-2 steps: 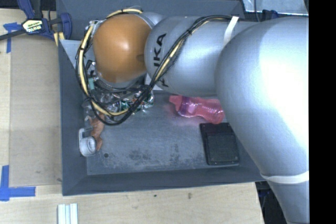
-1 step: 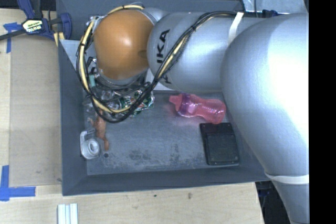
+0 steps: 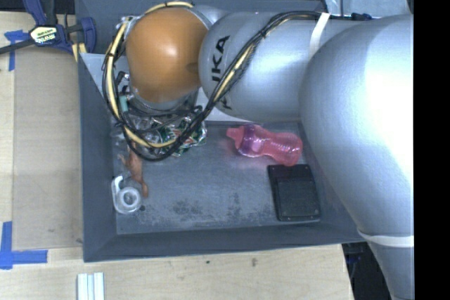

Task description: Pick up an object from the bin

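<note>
My gripper (image 3: 156, 123) shows as a dark body wrapped in wires under the wrist, low over the bin's left part. Just below it, by the left wall, lies a thin brown piece (image 3: 134, 169). A clear ring-shaped thing (image 3: 126, 197) lies in the front left corner, touching that brown piece. A pink translucent bumpy thing (image 3: 264, 144) rests on the floor to the gripper's right. A flat black rectangular thing (image 3: 294, 192) lies in front of the pink one.
The arm spans the bin's back and right side and hides what lies beneath it. Bare grey floor runs along the front, between the clear ring and the black rectangle.
</note>
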Motion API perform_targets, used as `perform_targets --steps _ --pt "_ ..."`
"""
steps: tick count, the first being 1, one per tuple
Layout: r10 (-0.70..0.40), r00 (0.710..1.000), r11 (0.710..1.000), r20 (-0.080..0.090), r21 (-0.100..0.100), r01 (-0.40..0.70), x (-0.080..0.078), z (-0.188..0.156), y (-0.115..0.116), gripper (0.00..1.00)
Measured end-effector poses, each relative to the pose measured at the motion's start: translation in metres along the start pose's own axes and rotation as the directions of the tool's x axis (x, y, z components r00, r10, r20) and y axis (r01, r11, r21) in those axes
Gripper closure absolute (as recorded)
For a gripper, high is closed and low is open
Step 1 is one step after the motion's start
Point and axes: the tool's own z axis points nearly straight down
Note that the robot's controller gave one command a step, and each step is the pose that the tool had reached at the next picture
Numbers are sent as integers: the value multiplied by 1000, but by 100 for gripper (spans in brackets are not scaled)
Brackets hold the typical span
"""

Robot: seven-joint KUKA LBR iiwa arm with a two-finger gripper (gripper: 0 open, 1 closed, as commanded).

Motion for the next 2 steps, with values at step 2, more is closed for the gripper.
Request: perform_targets --steps 2 --pt "2 1000 1000 2 0 -2 0 -6 0 100"
